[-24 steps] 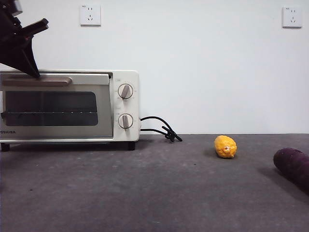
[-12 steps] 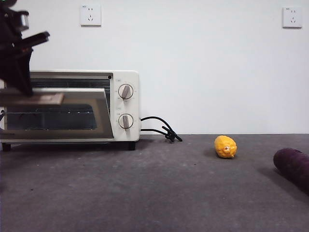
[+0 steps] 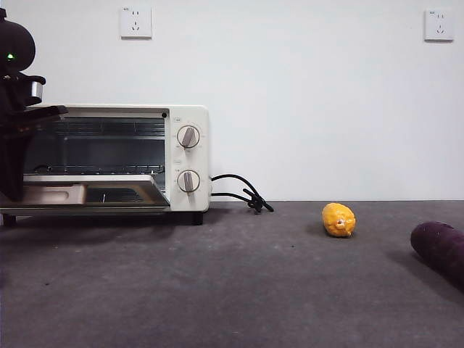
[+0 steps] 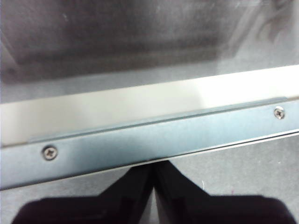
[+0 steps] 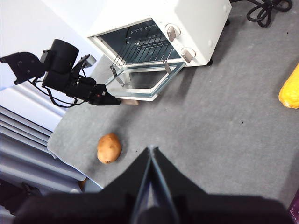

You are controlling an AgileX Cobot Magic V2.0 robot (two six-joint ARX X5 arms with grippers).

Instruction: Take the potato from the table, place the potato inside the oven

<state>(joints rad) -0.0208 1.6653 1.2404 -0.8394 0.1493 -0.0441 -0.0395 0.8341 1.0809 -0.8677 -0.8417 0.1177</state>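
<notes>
The potato (image 5: 109, 148), orange-brown and oval, lies on the table (image 5: 224, 130) near its edge, in front of the oven; the front view does not show it. The cream oven (image 3: 190, 119) (image 5: 187, 18) stands at the left with its glass door (image 3: 94, 192) swung down nearly flat, baring the wire rack. My left gripper (image 3: 11, 190) (image 5: 112, 101) (image 4: 153, 164) is shut, its tips against the door's front edge by the beige handle (image 3: 54, 194). High over the table, my right gripper (image 5: 151, 150) is shut and holds nothing.
A yellow lemon-like fruit (image 3: 338, 220) (image 5: 289, 88) lies right of centre. A dark purple vegetable (image 3: 440, 250) lies at the far right. The oven's black cord (image 3: 243, 192) trails beside it along the wall.
The oven door has swung from shut down to nearly flat. My left gripper came down with the handle at the left edge.
</notes>
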